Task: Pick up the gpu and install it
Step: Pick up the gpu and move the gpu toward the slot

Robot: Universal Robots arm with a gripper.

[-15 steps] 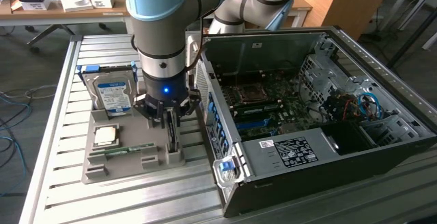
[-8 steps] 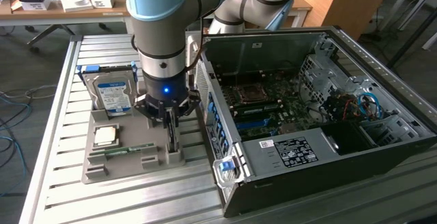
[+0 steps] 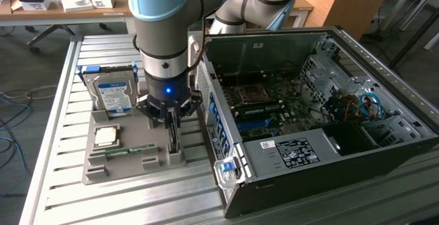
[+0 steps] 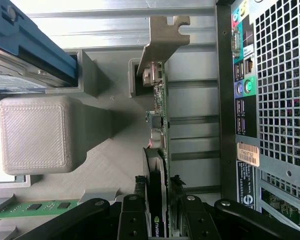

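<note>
Standing by the slatted tabletop [image 3: 58, 194], I see the arm reaching straight down onto a grey holder [image 3: 137, 132], with its gripper [image 3: 172, 118] over the slot along the holder's three o'clock edge in the exterior view. The gpu [image 3: 174, 142] stands there on its long edge, seated in that slot. From that distance the grip is hard to judge. The wrist view settles it, showing two fingers [image 4: 134, 217] clamped on the card, one against each face. It also shows the card's metal bracket [image 4: 162, 37] at the far end and the case's perforated back panel [image 4: 285, 100] with its ports running alongside. The exterior view adds the computer case [image 3: 295, 189] lying with its open side up and the motherboard [image 3: 274, 107] bare inside. A narrow strip of tabletop separates holder and case at three o'clock, and toward nine o'clock the slats run on to the tabletop's edge. The holder carries one gpu, one hard drive [image 3: 113, 95] upright at ten o'clock from the gripper, and one processor chip [image 3: 106, 136] and one memory stick [image 3: 123, 152] at eight o'clock.
</note>
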